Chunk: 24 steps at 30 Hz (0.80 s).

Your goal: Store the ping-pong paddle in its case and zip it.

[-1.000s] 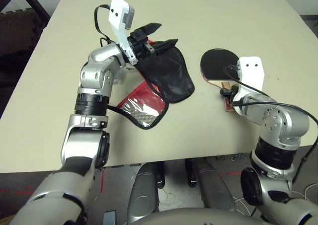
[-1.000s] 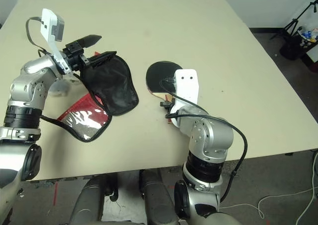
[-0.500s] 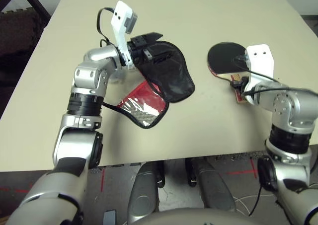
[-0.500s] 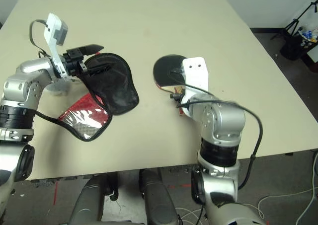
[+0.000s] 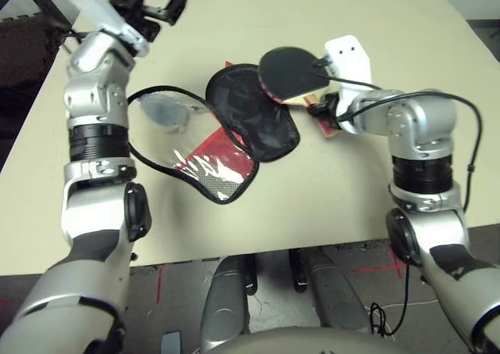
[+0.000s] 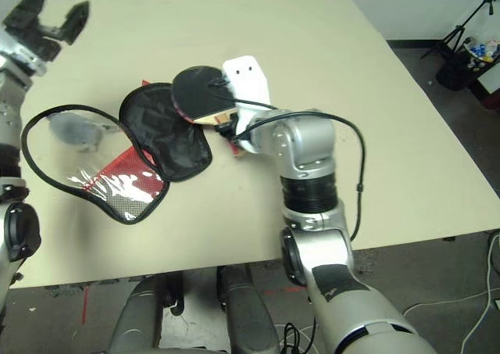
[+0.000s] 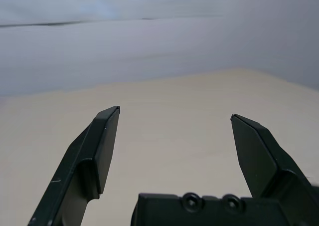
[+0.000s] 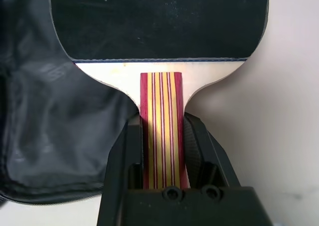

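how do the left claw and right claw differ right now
The left claw is open and empty, raised over the table's far left; the right claw is shut on the ping-pong paddle by its striped handle. The left claw is clear of the case; the right holds the paddle's head over it. Both have black fingers.

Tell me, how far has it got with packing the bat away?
Done: the case lies unzipped and spread open on the table. In hand: the right gripper holds the paddle by its handle, over the case's edge. The left gripper is open, empty. Left: sliding it in, zipping.
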Each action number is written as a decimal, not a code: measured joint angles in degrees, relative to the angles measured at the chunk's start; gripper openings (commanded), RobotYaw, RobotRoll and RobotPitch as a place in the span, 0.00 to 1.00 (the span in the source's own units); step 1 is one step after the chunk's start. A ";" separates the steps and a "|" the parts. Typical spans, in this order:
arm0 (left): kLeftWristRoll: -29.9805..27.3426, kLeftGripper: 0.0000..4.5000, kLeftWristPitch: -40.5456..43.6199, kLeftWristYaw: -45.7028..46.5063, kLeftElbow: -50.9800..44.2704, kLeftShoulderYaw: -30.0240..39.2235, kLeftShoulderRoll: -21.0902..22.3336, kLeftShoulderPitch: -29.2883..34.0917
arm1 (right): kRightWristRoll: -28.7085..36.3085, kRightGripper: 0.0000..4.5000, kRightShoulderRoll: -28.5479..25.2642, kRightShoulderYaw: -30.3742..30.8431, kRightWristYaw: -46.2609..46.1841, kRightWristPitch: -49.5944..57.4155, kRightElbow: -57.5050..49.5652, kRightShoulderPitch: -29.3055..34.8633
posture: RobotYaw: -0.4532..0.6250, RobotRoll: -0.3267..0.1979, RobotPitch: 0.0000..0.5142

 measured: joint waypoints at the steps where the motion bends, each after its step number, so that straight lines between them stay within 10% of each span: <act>1: 0.02 1.00 -0.31 0.79 0.47 0.67 0.76 0.69 | -0.03 0.25 0.46 0.21 0.02 -0.55 0.74 -0.16 | 0.38 0.62 0.44; 23: -0.80 1.00 4.70 5.95 -9.22 7.78 7.26 18.21 | -2.05 0.25 5.42 2.79 1.07 -9.11 10.83 -2.90 | 0.47 0.62 0.47; 24: -0.83 1.00 4.82 5.95 -9.22 8.04 7.29 18.73 | -2.12 0.41 5.53 2.79 1.11 -9.37 11.05 -2.90 | 0.47 0.62 0.48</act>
